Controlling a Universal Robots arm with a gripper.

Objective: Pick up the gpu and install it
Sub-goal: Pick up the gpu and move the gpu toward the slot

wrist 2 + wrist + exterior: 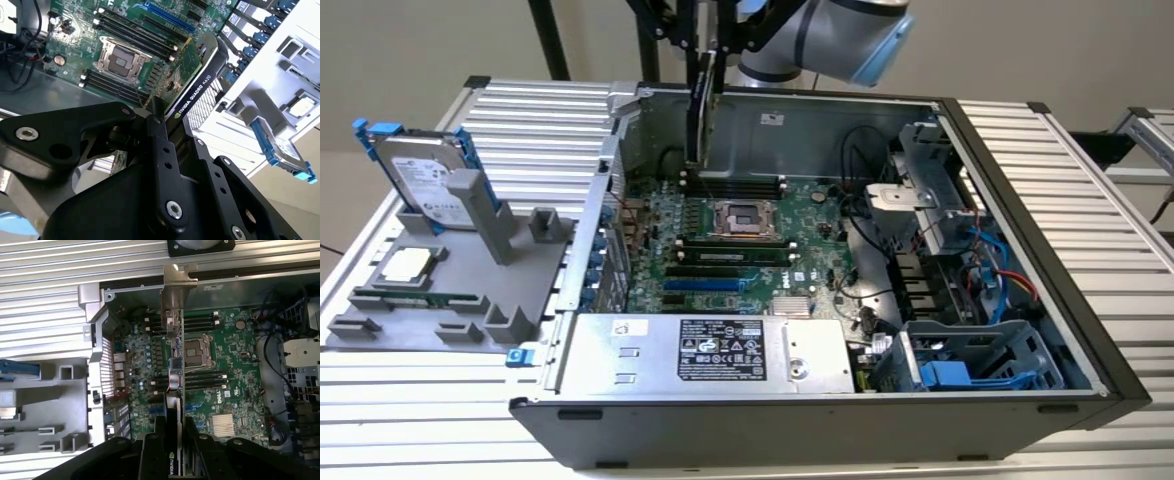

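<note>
The gpu [702, 110] hangs on edge above the far part of the motherboard [720, 262], inside the open computer case [1014, 200]. My gripper [707, 48] is shut on its upper edge. In the second wrist view the black fingers [159, 131] clamp the gpu [192, 75], which shows its green board and black cooler. In the first wrist view the gpu [174, 365] is seen edge-on. Its silver bracket [176, 282] points toward the case's rear wall, and the card runs over the empty processor socket [199, 351] area. My gripper [172, 427] holds it clear of the board.
A grey parts holder [447, 300] stands at the exterior view's left with a silver hard drive on blue rails [430, 180] and a processor [411, 264]. In the case, the power supply [720, 350], a drive cage [974, 365] and loose cables [881, 215] crowd the near and right sides.
</note>
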